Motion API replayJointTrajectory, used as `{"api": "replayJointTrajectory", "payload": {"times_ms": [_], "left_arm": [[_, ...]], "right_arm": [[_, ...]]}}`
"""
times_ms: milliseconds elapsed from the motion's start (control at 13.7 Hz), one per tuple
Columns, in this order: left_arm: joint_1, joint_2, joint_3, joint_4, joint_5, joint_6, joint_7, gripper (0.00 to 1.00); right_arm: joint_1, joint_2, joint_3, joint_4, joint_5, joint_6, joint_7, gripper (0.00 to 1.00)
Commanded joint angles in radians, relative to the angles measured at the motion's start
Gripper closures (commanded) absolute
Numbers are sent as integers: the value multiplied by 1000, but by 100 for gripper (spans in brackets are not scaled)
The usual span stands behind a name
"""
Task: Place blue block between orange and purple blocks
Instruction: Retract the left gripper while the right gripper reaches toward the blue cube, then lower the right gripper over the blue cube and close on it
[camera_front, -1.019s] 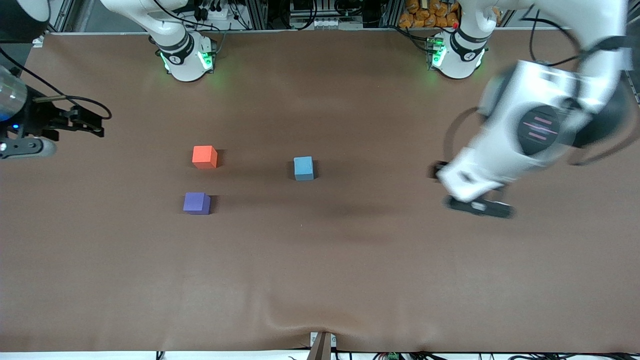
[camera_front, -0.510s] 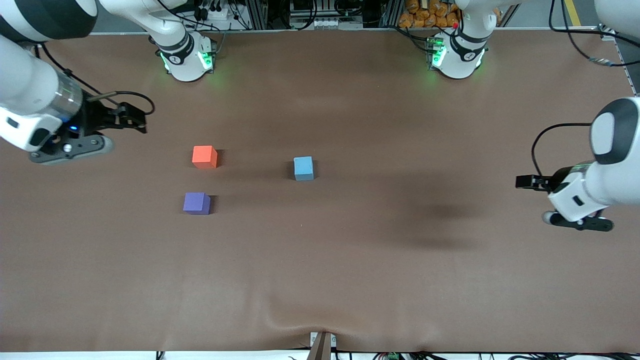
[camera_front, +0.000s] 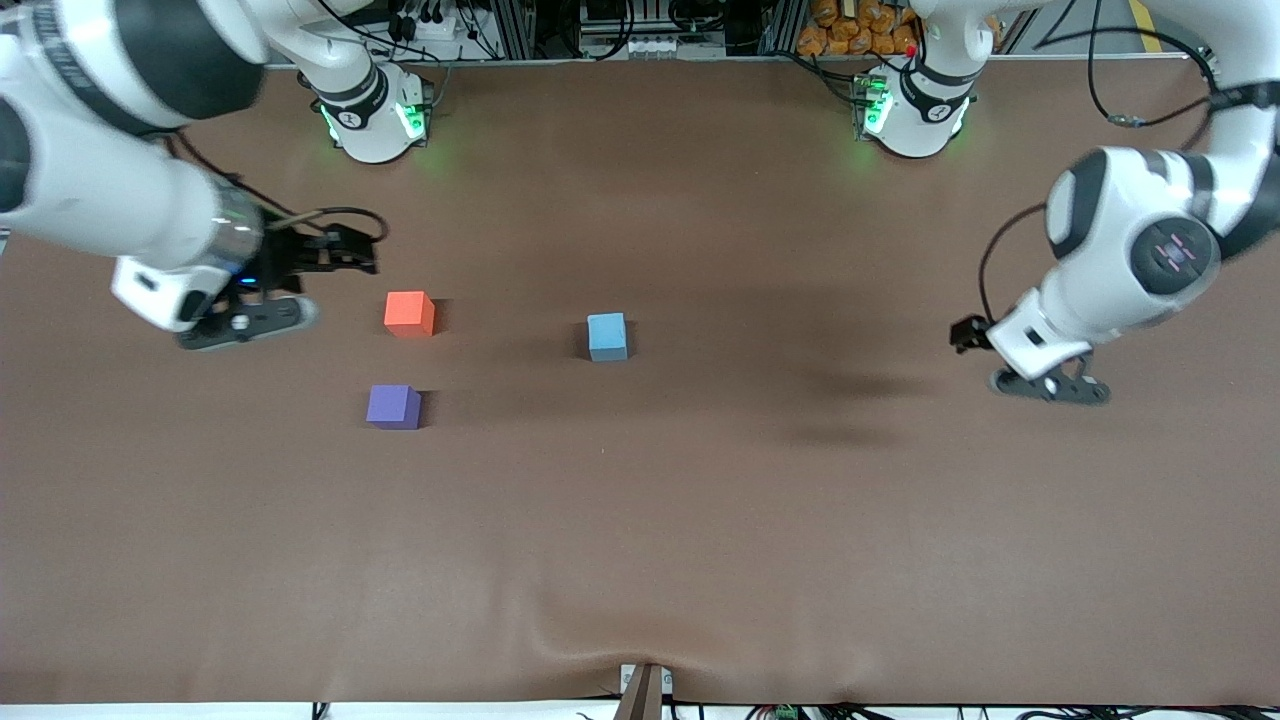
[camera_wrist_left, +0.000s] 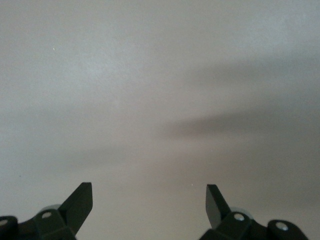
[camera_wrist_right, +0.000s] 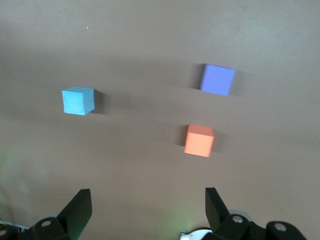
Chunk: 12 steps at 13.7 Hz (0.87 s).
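Observation:
The light blue block (camera_front: 607, 336) sits on the brown table near the middle. The orange block (camera_front: 409, 313) and the purple block (camera_front: 393, 407) sit toward the right arm's end, the purple one nearer the front camera, with a gap between them. My right gripper (camera_front: 243, 322) hangs open and empty beside the orange block. Its wrist view shows the blue block (camera_wrist_right: 78, 100), the orange block (camera_wrist_right: 199, 140) and the purple block (camera_wrist_right: 217, 79) ahead of my open right gripper (camera_wrist_right: 147, 200). My left gripper (camera_front: 1050, 386) is open and empty over bare table (camera_wrist_left: 150, 100) toward the left arm's end.
The brown table cover (camera_front: 640, 540) has a raised wrinkle near the front edge. The two arm bases (camera_front: 372, 115) (camera_front: 915, 105) stand along the back edge, with cables and racks past them.
My right arm has swung in from the table's end to just beside the orange block. My left arm swung outward, then came partway back toward the middle. The blocks have not moved.

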Motion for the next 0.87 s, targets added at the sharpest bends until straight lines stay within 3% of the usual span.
{"api": "replayJointTrajectory", "payload": {"times_ms": [0,73,364,728,801], "left_arm": [[5,-78,-1,-9,14,42,15,0],[8,-74,-1,86,14,19,45,0],[13,-35,2,361,13,-288,105,0],[-14,-78,17,423,-4,-403,99,0],[-60,-92,52,423,-4,-446,98,0]], "right_arm": [[64,41,-8,16,16,6,50,0],[96,59,-10,16,18,26,71,0],[202,124,-10,14,6,137,183,0],[335,234,-11,-3,-27,299,358,0],[348,254,-10,-3,-25,323,364,0]]}}
